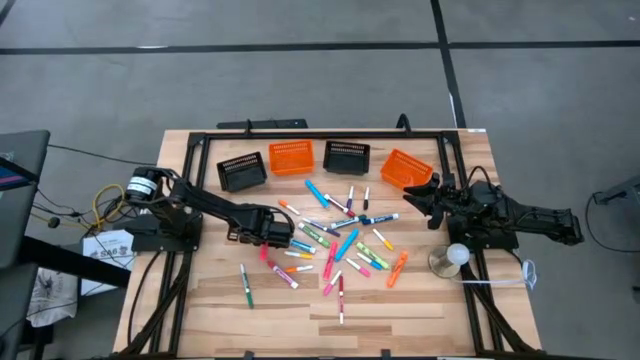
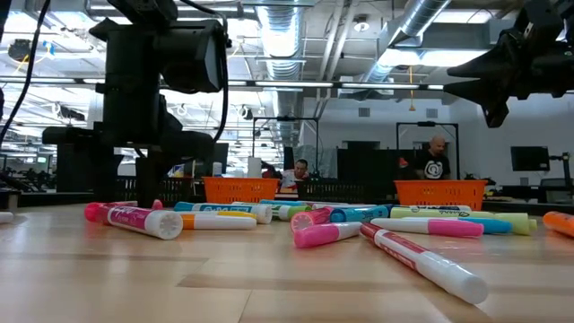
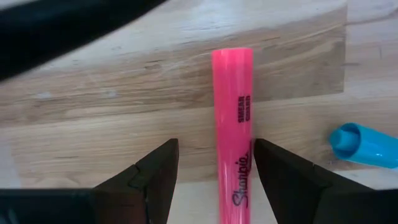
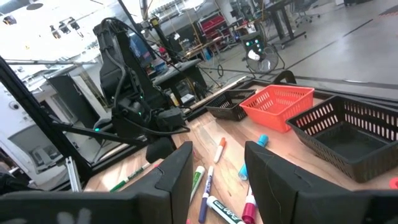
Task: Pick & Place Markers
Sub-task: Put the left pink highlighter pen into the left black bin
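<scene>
Left gripper (image 1: pixel 268 237) is down at the pile's left edge, jaws wide and straddling a pink marker (image 3: pixel 232 130) that lies flat on the desk (image 1: pixel 400 310), not yet clamped. The marker sits closer to one finger (image 3: pixel 280 171), so closing could nudge or roll it aside rather than pinch it squarely. A blue marker (image 3: pixel 364 144) lies near. Right gripper (image 1: pixel 432 207) hovers by the orange basket (image 1: pixel 405 168), jaws partly apart, empty.

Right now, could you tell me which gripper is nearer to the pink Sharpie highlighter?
Left. The left gripper straddles the pink highlighter, fingers open. The right gripper hovers beside the orange basket.
</scene>
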### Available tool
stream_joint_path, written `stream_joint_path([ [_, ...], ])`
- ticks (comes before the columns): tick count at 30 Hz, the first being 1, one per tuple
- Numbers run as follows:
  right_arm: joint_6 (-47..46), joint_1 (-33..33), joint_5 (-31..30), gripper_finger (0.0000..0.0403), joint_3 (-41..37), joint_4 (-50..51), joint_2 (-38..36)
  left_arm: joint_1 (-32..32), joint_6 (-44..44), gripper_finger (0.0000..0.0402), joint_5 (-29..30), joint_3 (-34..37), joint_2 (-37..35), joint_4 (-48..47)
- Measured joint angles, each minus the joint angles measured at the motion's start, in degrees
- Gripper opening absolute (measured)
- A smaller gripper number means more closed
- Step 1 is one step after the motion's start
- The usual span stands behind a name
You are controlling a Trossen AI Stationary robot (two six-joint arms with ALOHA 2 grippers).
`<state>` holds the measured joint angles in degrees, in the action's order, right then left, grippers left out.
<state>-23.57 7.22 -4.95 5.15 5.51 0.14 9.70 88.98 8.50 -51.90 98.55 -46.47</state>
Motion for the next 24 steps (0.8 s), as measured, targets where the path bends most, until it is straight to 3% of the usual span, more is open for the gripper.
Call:
stream_joint_path([
  [8,0.02,0.0,0.0,0.0133,0.0,0.03,0.0,0.18,-0.31,0.0213,1.44,0.19,-1.01,0.63],
  [13,0.0,0.0,0.0,0.0133,0.0,0.03,0.0,0.54,-0.45,0.0213,5.95,0.39,-1.01,0.41],
  [24,-0.01,0.0,0.0,0.0133,0.0,0.05,0.0,0.47,-0.41,0.0213,6.77,0.44,-0.99,0.82],
])
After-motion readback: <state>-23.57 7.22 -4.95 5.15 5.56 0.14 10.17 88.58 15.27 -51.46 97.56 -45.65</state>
